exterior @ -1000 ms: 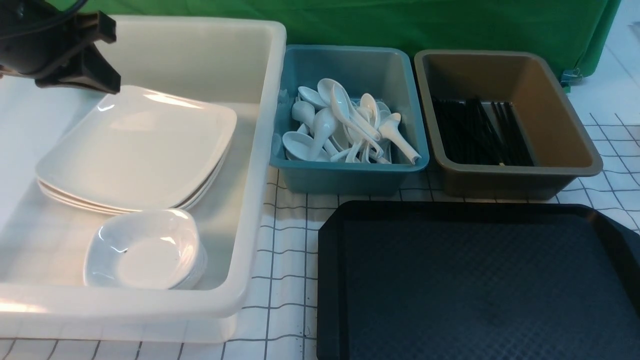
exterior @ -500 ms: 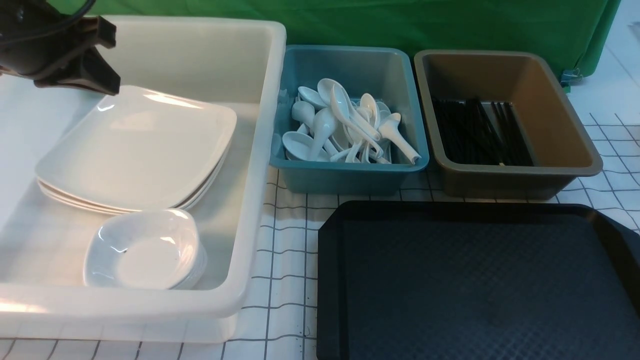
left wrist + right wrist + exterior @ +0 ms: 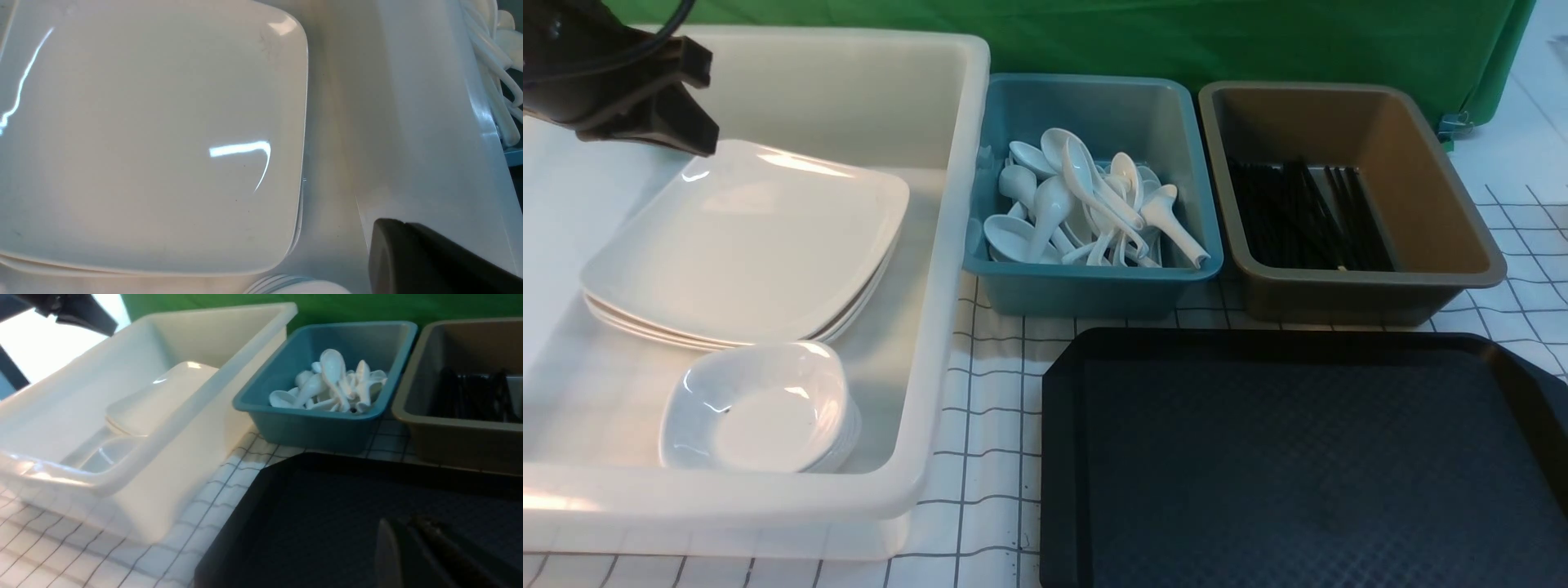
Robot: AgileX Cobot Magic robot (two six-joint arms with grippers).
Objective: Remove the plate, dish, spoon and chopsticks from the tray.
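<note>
The black tray (image 3: 1298, 457) lies bare at the front right. The white plate (image 3: 743, 237) tops a stack in the white tub (image 3: 939, 327), with a small dish (image 3: 760, 408) in front of it. White spoons (image 3: 1086, 204) fill the teal tub. Black chopsticks (image 3: 1298, 212) lie in the brown tub. My left gripper (image 3: 703, 139) hangs shut and empty above the plate's far left corner. The left wrist view shows the plate (image 3: 143, 134) under that gripper (image 3: 384, 232). My right gripper (image 3: 402, 531) hovers high over the tray (image 3: 310, 506), dark against it, holding nothing.
The teal tub (image 3: 1094, 286) and the brown tub (image 3: 1437, 245) stand side by side behind the tray. A green cloth backs the scene. A white checked cloth (image 3: 988, 408) covers the table between the white tub and the tray.
My left gripper has stayed still over the white tub. Nothing in the front view has moved.
</note>
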